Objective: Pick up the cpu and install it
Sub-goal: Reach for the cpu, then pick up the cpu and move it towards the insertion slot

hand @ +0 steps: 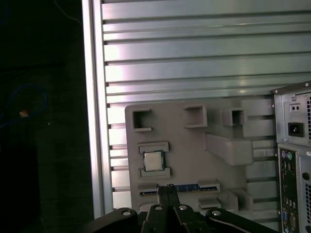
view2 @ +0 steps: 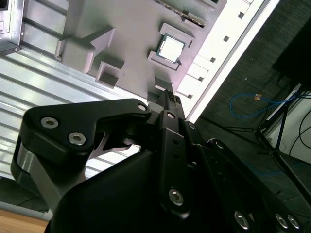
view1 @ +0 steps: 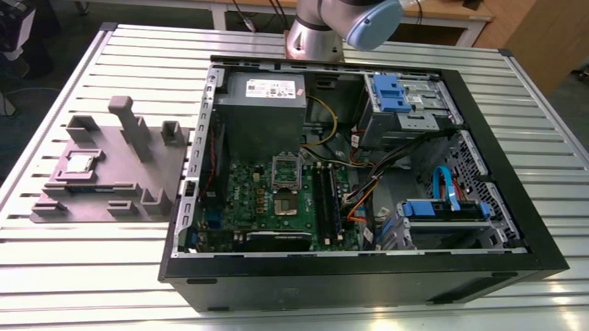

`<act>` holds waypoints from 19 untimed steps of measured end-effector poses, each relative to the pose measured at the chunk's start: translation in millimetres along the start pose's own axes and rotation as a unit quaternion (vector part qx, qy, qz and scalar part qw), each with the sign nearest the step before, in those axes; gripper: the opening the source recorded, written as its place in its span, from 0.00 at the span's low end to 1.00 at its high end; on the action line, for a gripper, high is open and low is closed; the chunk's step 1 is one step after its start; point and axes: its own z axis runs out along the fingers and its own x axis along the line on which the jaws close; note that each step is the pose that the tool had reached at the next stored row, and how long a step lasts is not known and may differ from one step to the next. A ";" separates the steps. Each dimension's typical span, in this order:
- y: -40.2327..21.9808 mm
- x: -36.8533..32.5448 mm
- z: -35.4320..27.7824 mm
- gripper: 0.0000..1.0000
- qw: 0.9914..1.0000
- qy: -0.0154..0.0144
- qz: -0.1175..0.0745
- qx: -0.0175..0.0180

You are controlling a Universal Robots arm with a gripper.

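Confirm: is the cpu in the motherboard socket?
No, the cpu lies in a pocket of the grey tray, outside the computer case.

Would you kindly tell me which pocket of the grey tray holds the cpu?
The one at the exterior view's left side of the tray; it alone shows the silver cpu.

One cpu (view1: 81,163), one tray (view1: 118,181), one case (view1: 368,276)

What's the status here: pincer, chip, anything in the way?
Pincer shut, empty, well clear of the grey tray. Chip lying flat in its tray pocket, untouched. Nothing lying over the chip.
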 end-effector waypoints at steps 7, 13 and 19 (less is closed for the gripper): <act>-0.2 3.3 -0.1 0.11 1.000 0.000 0.000 0.000; -0.3 3.4 0.0 0.11 1.000 0.000 0.000 0.000; -0.3 3.4 -0.1 0.17 1.000 0.000 0.000 0.000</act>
